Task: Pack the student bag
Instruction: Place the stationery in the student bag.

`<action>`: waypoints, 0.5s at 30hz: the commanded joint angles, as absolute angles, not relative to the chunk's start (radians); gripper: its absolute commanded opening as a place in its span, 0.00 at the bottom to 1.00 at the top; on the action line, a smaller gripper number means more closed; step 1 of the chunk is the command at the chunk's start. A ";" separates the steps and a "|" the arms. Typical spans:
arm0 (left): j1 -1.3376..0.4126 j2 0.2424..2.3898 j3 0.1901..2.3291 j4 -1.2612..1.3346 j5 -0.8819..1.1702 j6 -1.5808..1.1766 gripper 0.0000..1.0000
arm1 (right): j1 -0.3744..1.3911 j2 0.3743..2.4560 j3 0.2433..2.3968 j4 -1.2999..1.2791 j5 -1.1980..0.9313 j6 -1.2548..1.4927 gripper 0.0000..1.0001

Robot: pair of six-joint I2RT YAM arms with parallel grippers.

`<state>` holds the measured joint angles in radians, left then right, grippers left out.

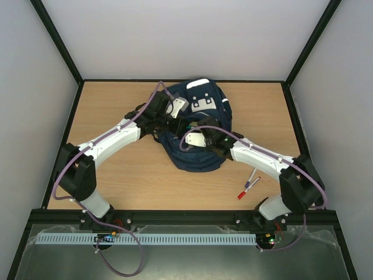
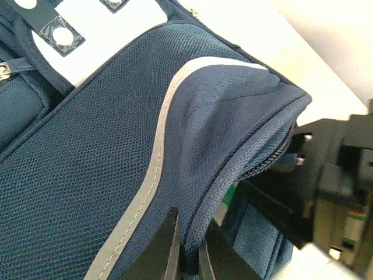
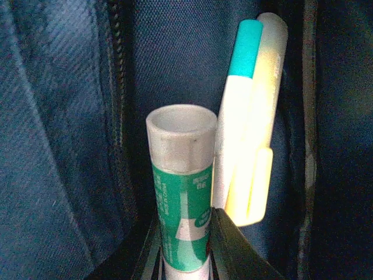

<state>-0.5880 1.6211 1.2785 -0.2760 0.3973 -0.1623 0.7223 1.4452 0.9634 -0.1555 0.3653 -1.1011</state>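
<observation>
Fabric at the zip edge of the student bag (image 1: 195, 160) is pinched in the left gripper (image 2: 187, 254): its jaws stand almost together on the navy mesh, just beside a grey-white stripe (image 2: 157, 157), and the opening next to that edge gapes dark. The bag lies in the middle of the wooden worktop (image 1: 128, 175), a little toward the far side, with its pale front patch (image 1: 204, 104) facing up and one arm reaching onto it from either side.

The right gripper (image 3: 183, 245) is down inside a compartment, with navy cloth all round it and a zip line to its left. Its jaws are narrow and closed on a glue stick (image 3: 180, 175) with a green label and a pale cap, held upright. Just right of the stick, against the inner wall, stand a teal-capped marker (image 3: 236, 116) and a yellow highlighter (image 3: 265, 116) – the two touching.

Further right, loose pens (image 1: 250, 184) lie on the bare wood near the right arm's base, apart from the bag
</observation>
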 commanded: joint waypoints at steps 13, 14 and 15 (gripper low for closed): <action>-0.569 1.582 1.328 -0.213 0.443 -0.189 0.05 | 0.722 1.665 0.965 0.205 0.523 -1.287 0.09; -0.569 1.580 1.327 -0.214 0.443 -0.187 0.05 | 0.719 1.675 0.968 0.244 0.534 -1.293 0.13; -0.569 1.581 1.328 -0.213 0.443 -0.187 0.05 | 0.716 1.681 0.968 0.296 0.550 -1.297 0.18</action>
